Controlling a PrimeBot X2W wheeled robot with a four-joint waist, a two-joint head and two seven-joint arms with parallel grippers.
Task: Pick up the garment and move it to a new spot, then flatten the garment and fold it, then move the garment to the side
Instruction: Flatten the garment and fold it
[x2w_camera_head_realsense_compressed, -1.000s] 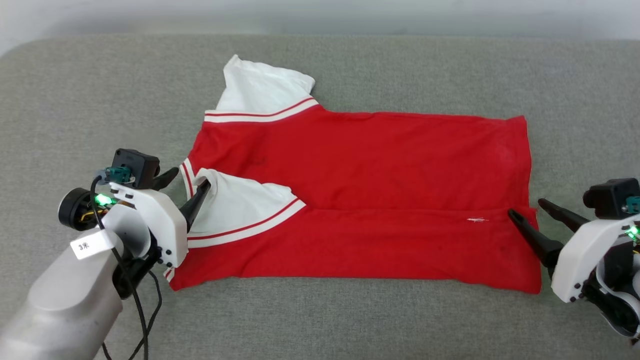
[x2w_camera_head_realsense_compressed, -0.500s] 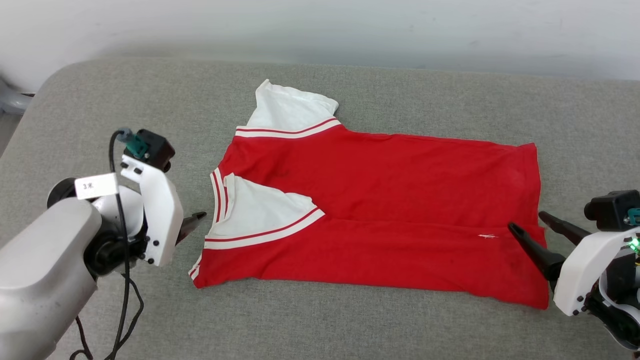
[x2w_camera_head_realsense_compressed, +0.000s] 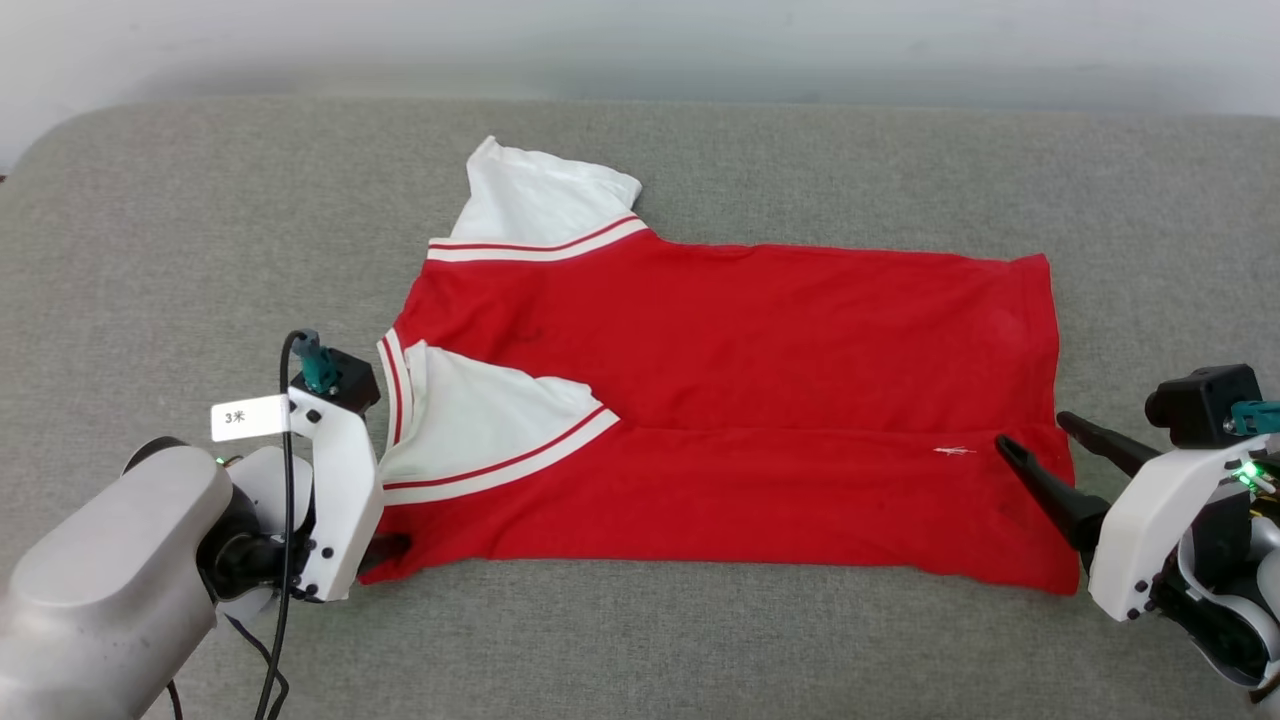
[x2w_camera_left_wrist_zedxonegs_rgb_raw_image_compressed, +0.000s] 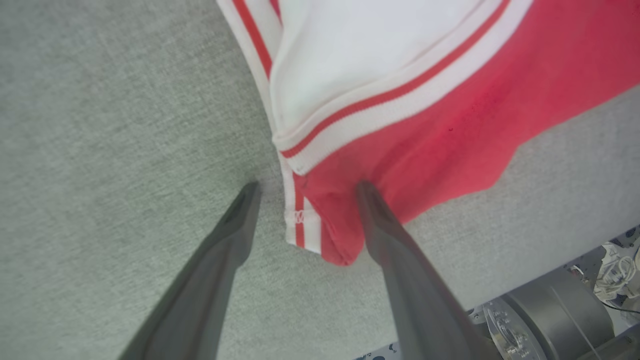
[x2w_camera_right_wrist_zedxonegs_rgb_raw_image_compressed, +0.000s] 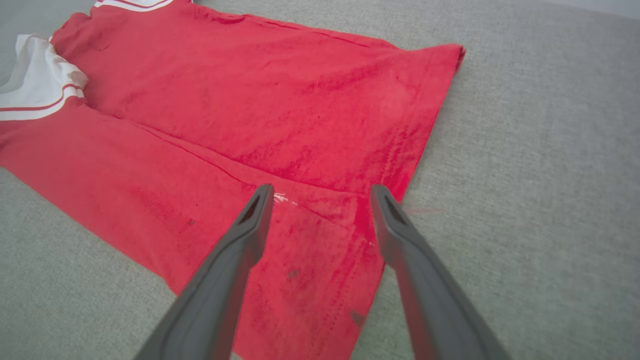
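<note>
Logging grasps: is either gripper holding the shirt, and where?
Nothing held: left gripper open around the garment's near corner, right gripper open over its hem.

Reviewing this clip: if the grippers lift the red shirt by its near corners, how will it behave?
Probably floppy: the garment lies flat in thin folded layers, so it should sag between the open left gripper and right gripper. Likely light, being thin cloth. The near flap, folded over loosely, may fall open on the grey cushion.
</note>
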